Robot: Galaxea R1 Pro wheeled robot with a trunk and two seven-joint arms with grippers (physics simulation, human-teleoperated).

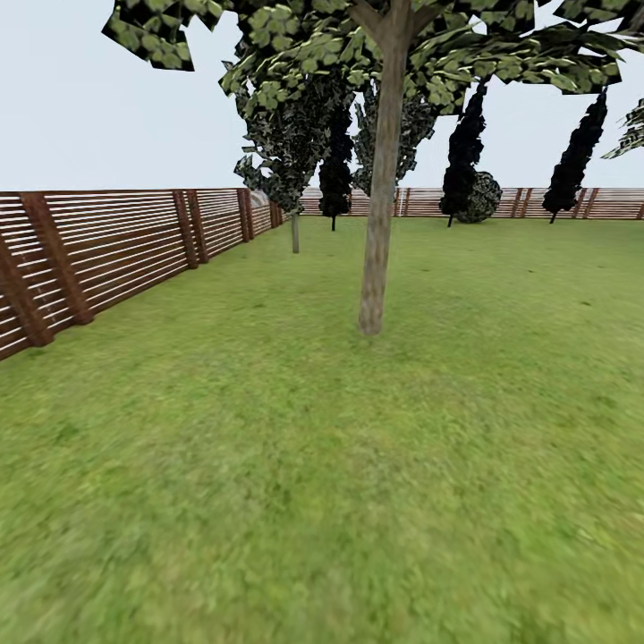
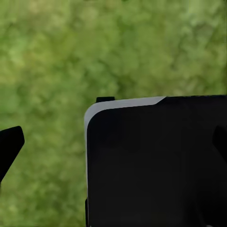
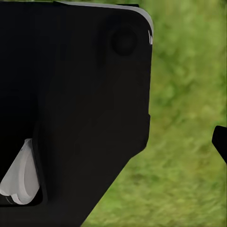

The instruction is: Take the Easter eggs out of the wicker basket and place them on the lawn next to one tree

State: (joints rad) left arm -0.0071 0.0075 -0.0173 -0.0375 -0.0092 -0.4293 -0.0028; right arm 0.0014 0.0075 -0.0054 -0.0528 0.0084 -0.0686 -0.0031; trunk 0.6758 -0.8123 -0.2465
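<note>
Head view: the lawn runs wide and flat from the near edge to the far fence, which lines the left side and continues across the back of the garden. A tree with a straight grey-brown trunk stands at mid-distance, slightly right of centre, its canopy spreading across the top. A smaller tree stands further back to its left, close to the fence. Dark cypresses and a round shrub line the far right fence. Left wrist view: a dark robot body panel with a pale rim over grass; two dark finger tips show, one at the left edge and one at the right, probably of the left claw, and whether it is open or closed cannot be told. Right wrist view: a large black housing above grass, a dark tip at the edge; the right claw's state likewise cannot be told.
</note>
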